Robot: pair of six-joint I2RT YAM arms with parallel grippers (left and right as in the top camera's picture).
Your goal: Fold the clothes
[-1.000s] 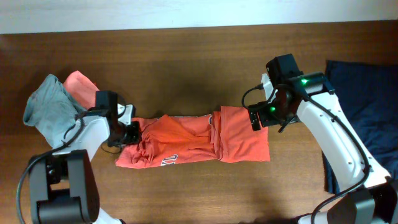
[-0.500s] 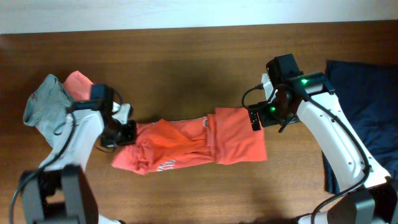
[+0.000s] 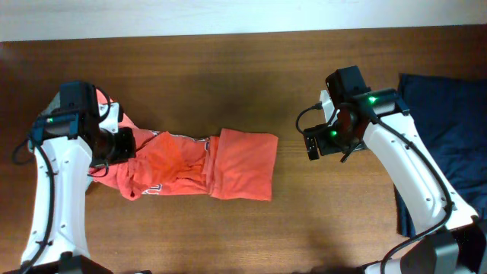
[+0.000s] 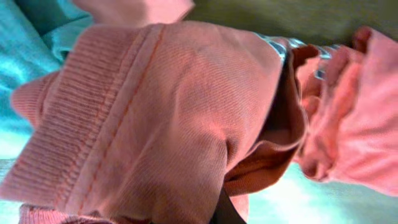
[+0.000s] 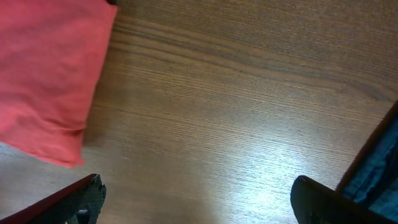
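Note:
The coral-orange T-shirt (image 3: 228, 164) lies partly folded and bunched across the left middle of the table, with white lettering near its lower left. My left gripper (image 3: 118, 144) is shut on the shirt's left end; the left wrist view fills with its ribbed coral fabric (image 4: 155, 118) over grey-teal cloth (image 4: 31, 37). My right gripper (image 3: 323, 142) hovers open and empty over bare wood, right of the shirt. In the right wrist view the shirt's edge (image 5: 50, 74) is at the upper left, apart from the jaws (image 5: 199, 202).
A navy garment (image 3: 445, 114) lies at the right table edge and shows in the right wrist view (image 5: 379, 174). The grey-teal piece is mostly hidden under my left arm. Bare wooden table (image 3: 228, 84) lies behind and between the arms.
My left gripper has dragged the shirt leftward and away from the right gripper, which stayed open and in place. The left arm has swung up over the grey-teal piece.

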